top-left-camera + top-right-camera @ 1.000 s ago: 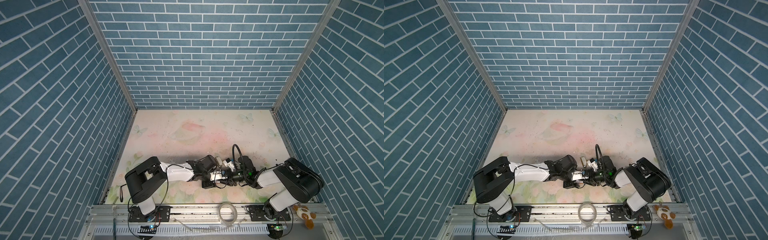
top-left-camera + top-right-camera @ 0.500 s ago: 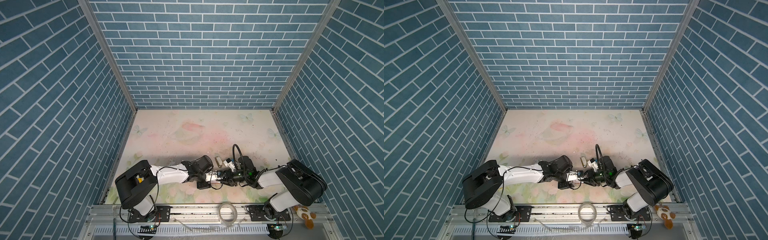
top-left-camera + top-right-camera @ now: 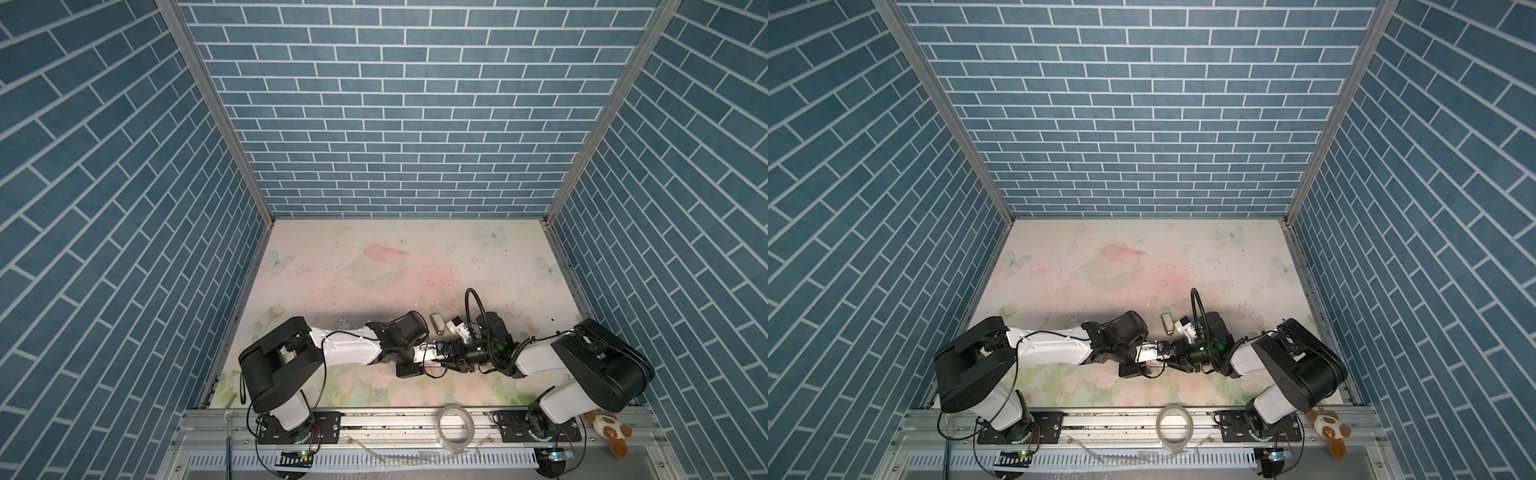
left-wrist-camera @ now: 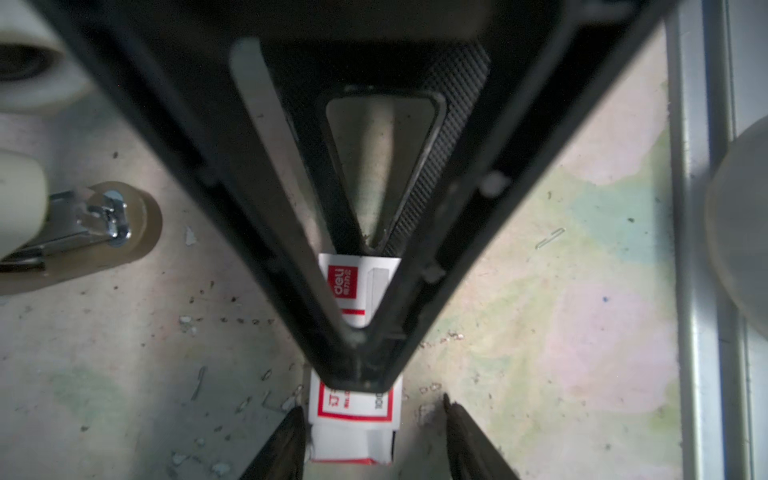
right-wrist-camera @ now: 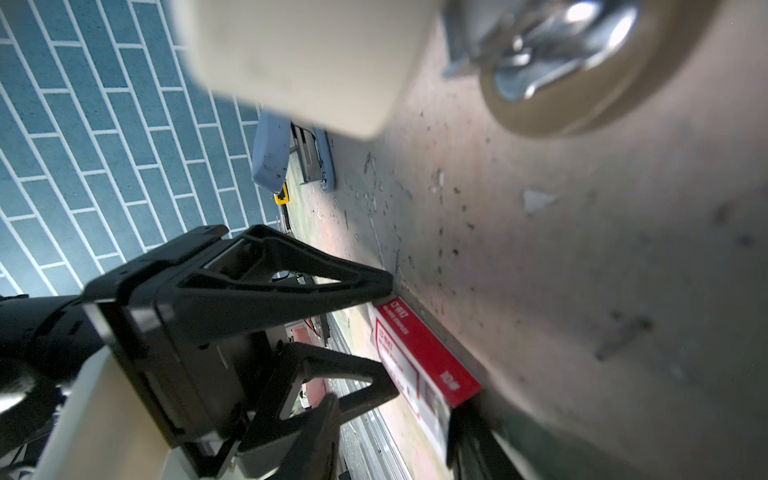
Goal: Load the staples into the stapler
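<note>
A: What do both top views give?

B: The two arms lie low over the front of the flowered table (image 3: pixel 374 270). The left gripper (image 3: pixel 441 360) and the right gripper (image 3: pixel 455 362) meet tip to tip near the middle. The beige stapler (image 3: pixel 436 321) lies just behind them, apart from both. The jaws are too small there to judge.

A: And the left wrist view?

B: A small white-and-red box (image 4: pixel 356 409) lies flat on the table. The right gripper's fingers (image 4: pixel 266 232) reach over one end of it, and the box shows in the gap between them. At the other end the left gripper's fingertips (image 4: pixel 291 440) stand on both sides of the box. One is at its edge, the other a little apart. The beige stapler is off to the side, with its metal part showing. A thin bent wire (image 4: pixel 549 239) lies alone on the table.

A: The right wrist view?

B: The left gripper is partly spread, with a clear gap between its two black fingers and their tips at the box. Whether they press it, I cannot tell. The right gripper is also half spread, around the box end. A blue-grey stapler (image 5: pixel 272 160) stands open farther away, toward the brick wall (image 5: pixel 104 124).

A: Where are the staples?

B: I cannot make out any strip. Whether they are inside the box, I cannot tell
</note>
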